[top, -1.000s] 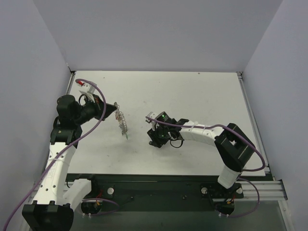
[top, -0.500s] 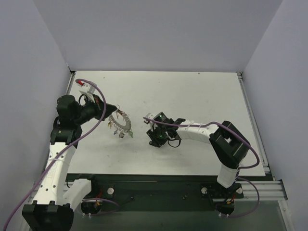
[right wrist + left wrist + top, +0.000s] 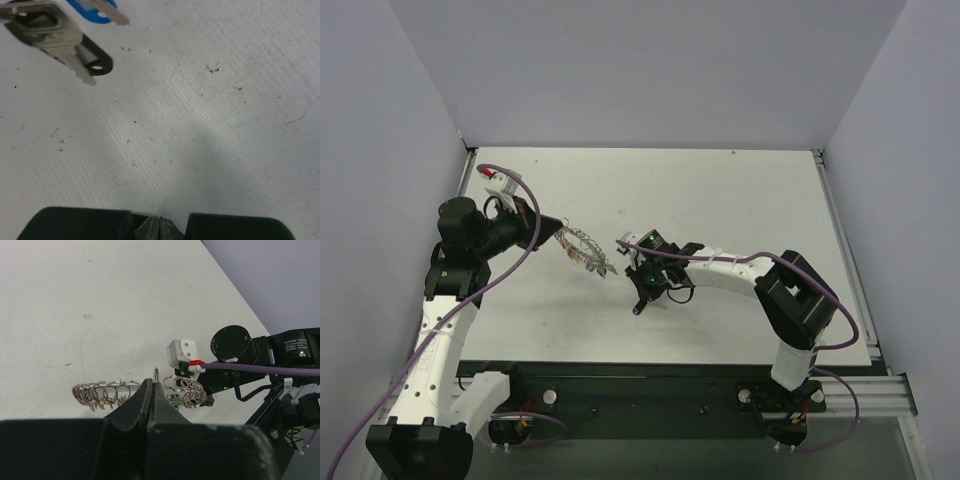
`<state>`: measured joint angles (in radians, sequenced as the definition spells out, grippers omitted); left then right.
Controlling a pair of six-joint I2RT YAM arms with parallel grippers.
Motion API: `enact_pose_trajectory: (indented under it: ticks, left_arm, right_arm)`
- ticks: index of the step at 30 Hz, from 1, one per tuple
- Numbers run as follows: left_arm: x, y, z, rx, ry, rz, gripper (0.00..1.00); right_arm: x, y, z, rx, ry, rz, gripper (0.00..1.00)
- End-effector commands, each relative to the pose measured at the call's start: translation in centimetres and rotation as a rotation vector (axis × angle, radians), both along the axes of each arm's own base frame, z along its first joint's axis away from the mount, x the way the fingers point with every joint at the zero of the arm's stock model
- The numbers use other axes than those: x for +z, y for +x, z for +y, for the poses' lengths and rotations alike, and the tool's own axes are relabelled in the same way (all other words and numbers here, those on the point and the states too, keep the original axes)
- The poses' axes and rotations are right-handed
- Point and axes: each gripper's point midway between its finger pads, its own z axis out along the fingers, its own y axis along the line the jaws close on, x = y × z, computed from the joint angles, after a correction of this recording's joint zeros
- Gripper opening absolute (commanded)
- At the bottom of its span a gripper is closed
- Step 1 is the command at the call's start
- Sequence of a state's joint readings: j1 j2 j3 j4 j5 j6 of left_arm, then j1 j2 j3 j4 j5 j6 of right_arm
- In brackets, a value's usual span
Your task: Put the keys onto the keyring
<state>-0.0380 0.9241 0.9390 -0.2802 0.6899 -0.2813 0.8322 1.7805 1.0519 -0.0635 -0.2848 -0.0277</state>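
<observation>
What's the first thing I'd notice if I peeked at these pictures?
The shiny keyring jumps out first: the left hand pinches it and holds it out over the left-middle of the white table. Just to its right, the right hand points down at the table, shut on nothing. Two keys hang a little ahead of it, one with a black head and one with a blue head.
</observation>
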Motion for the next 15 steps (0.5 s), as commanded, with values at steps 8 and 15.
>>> enact_pose_trajectory:
  ticks: [8,15]
  left_arm:
    - [2.73,-0.02,-0.18,-0.021,-0.006,-0.118,0.0]
    - [2.7,-0.07,-0.19,-0.023,-0.006,-0.118,0.0]
  right_arm:
    - [1.48,0.53,0.44,-0.002,-0.002,-0.011,0.25]
    - [1.07,0.41,-0.27,0.001,-0.027,-0.012,0.25]
